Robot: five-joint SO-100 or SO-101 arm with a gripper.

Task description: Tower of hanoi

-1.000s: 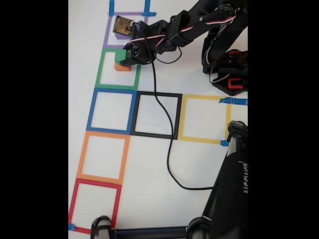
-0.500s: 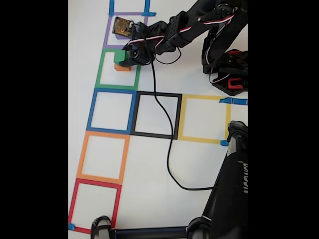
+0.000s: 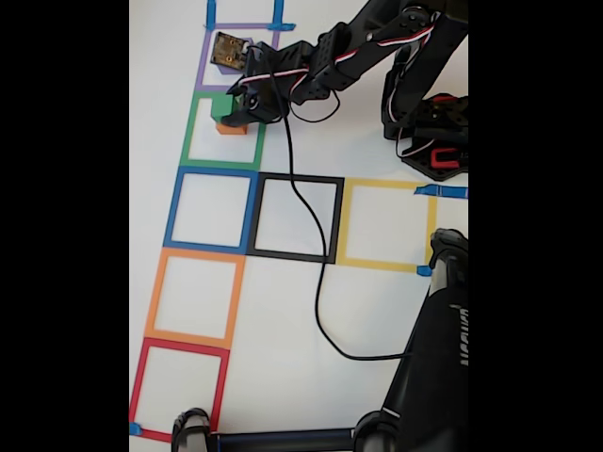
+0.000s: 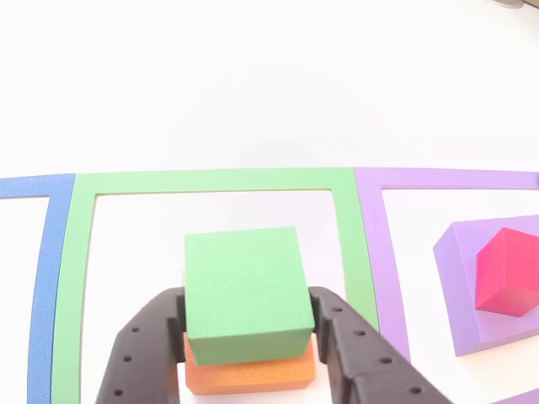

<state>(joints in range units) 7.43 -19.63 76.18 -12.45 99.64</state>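
- The green block [image 4: 242, 286] is clasped on both sides by the black fingers [image 4: 143, 345] of the gripper [image 4: 244, 324], seen in the other view.
- The green block is stacked on the orange block [image 4: 253, 374], and both are seen inside the green tape square [image 4: 210, 180] on the white counter [image 4: 253, 84].
- In the purple tape square [image 4: 370, 244] beside it, the red block [image 4: 509, 271] is seen resting on the purple block [image 4: 459, 278].
- In the fixed view, the gripper [image 3: 236, 105] is reached over the green block [image 3: 220, 106] near the top corner of the green tape square [image 3: 193, 132].
- A black cable [image 3: 316, 273] is trailed from the arm [image 3: 377, 47] across the counter.
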